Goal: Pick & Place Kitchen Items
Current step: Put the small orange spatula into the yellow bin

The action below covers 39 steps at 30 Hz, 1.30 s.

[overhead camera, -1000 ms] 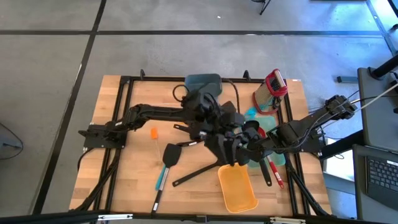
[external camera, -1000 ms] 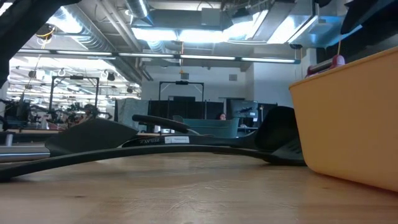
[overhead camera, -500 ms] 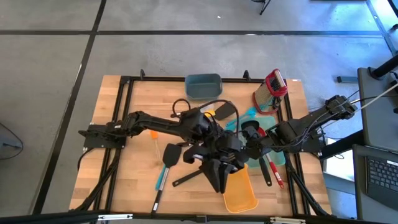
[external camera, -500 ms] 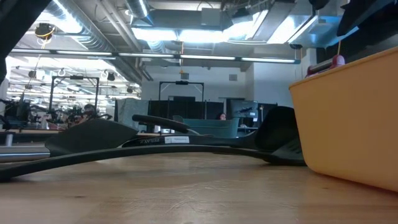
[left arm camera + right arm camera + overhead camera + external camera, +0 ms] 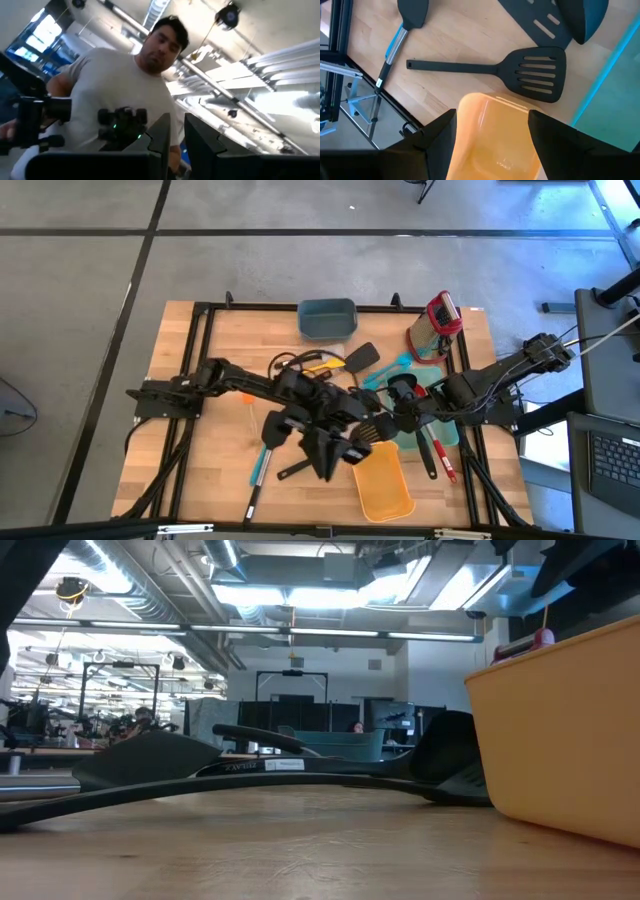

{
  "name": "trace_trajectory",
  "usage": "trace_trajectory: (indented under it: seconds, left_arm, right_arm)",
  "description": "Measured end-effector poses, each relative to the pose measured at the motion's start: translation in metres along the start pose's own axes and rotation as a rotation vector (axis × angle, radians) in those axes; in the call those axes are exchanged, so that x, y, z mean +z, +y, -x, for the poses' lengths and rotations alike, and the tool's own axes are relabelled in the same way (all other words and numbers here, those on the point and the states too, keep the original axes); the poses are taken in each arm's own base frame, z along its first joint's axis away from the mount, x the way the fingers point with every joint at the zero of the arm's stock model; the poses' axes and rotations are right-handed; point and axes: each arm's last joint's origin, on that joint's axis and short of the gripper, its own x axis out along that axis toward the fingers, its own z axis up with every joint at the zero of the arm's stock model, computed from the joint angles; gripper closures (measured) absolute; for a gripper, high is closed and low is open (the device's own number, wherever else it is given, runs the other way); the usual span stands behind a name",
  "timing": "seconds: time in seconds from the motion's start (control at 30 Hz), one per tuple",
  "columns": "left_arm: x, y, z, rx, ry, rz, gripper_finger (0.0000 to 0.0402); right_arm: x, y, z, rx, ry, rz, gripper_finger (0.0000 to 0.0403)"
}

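My left gripper [image 5: 330, 460] hangs above the table's middle near the orange bin [image 5: 380, 485], tipped upward. In its wrist view the fingers [image 5: 176, 131] stand almost together, with nothing between them. My right gripper [image 5: 398, 408] waits open over the bin's far end [image 5: 492, 135], also with nothing between its fingers. A black slotted turner [image 5: 535, 75] lies flat on the wood beside the bin. A black spatula with a blue and silver handle [image 5: 265, 445] lies to its left. More utensils lie on a teal tray [image 5: 425, 425] at the right.
A teal bin [image 5: 327, 318] stands at the far edge and a red-and-white holder [image 5: 440, 315] at the far right. A small orange piece [image 5: 246, 395] lies left of centre. A person [image 5: 120, 85] stands at the table's near side. Bare wood shows at the left.
My left arm has come down from over the teal bin and drawn back toward the table's near-left, which uncovers the bin and the utensils at the far centre. Its gripper has tipped upward. My right arm has kept still.
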Motion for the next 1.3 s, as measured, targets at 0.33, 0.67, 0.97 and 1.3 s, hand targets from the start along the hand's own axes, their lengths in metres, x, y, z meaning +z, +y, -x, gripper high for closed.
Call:
trace_trajectory:
  seconds: [0.33,0.67,0.97,1.3]
  left_arm:
    - [-0.031,-0.081,0.029,0.128,-0.059,-0.088,0.0374]
    - [-0.062,-0.160,0.069,0.418,-0.105,-0.162,0.0374]
    - [-0.097,-0.173,0.110,0.727,-0.118,-0.072,0.0375]
    - [-0.153,-0.154,0.164,1.212,-0.253,0.126,0.0380]
  right_arm:
    - [0.027,0.006,-0.002,0.065,-0.101,-0.024,0.0155]
    - [0.073,0.022,0.001,0.276,-0.298,-0.050,0.0155]
    - [0.097,0.025,0.006,0.342,-0.397,-0.010,0.0155]
    - [0.101,0.024,0.006,0.331,-0.412,0.036,0.0155]
